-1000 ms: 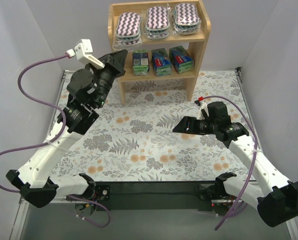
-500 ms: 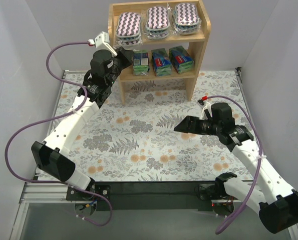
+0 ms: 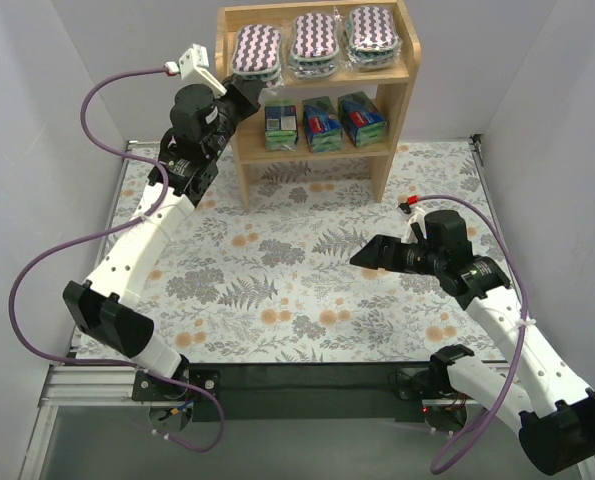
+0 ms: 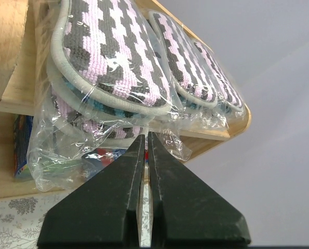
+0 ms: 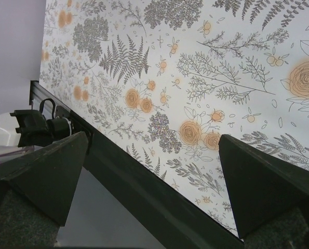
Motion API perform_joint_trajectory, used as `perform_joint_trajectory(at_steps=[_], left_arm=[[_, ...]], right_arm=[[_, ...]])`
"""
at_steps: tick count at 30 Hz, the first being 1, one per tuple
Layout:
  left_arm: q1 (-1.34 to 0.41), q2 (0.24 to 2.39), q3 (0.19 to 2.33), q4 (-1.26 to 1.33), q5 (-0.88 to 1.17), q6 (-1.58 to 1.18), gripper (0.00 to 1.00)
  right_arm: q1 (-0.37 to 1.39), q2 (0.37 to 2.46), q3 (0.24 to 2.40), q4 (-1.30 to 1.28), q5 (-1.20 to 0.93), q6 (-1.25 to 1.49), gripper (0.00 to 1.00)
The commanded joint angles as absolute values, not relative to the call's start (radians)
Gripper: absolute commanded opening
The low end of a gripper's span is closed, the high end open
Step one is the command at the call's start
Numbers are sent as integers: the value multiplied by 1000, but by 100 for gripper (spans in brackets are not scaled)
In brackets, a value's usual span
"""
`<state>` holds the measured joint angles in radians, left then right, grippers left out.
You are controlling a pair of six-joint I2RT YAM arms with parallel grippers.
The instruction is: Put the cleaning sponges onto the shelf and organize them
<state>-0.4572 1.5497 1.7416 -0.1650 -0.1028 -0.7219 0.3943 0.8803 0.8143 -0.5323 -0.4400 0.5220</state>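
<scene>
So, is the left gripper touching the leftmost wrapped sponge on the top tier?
Cannot tell. Left wrist view: the left gripper, jaws shut, meets the wrap edge of the leftmost sponge, but contact or a gap isn't plain.

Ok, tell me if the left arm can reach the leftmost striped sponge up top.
Probably yes: the shut left pincer is right at the front edge of that sponge, with nothing between them.

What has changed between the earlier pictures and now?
The left claw swung forward and down to the front edge of the left striped sponge on the top tier of the shelf, and shut. The right claw, open over the table, barely moved; all sponges stayed in place.
</scene>
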Motion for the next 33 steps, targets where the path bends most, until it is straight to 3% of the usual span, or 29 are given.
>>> perform_joint_trajectory(at_steps=[1, 14, 21, 24, 25, 26, 28, 29, 33], left_arm=[[-440, 1549, 1761, -189, -75, -735, 0], [-387, 1680, 1887, -183, -18, -755, 0], [-385, 1605, 1859, -160, 32, -767, 0], [-385, 1540, 1801, -158, 80, -785, 22], [-385, 1493, 1757, -155, 116, -787, 39], [-385, 1465, 1737, -152, 132, -785, 48], [-385, 1383, 1663, -153, 167, -776, 93], [-385, 1356, 1640, -152, 199, -770, 98], [-385, 1272, 1586, -274, 305, -727, 98]], right_arm=[[399, 868, 807, -537, -430, 525, 95], [399, 865, 807, -538, -434, 522, 95], [399, 851, 796, -541, -430, 525, 95], [399, 847, 798, -541, -431, 525, 95], [399, 845, 798, -541, -431, 522, 95], [399, 845, 799, -541, -430, 523, 96], [399, 844, 810, -540, -433, 520, 97], [399, 842, 814, -541, -434, 520, 98], [399, 841, 853, -545, -436, 514, 99]])
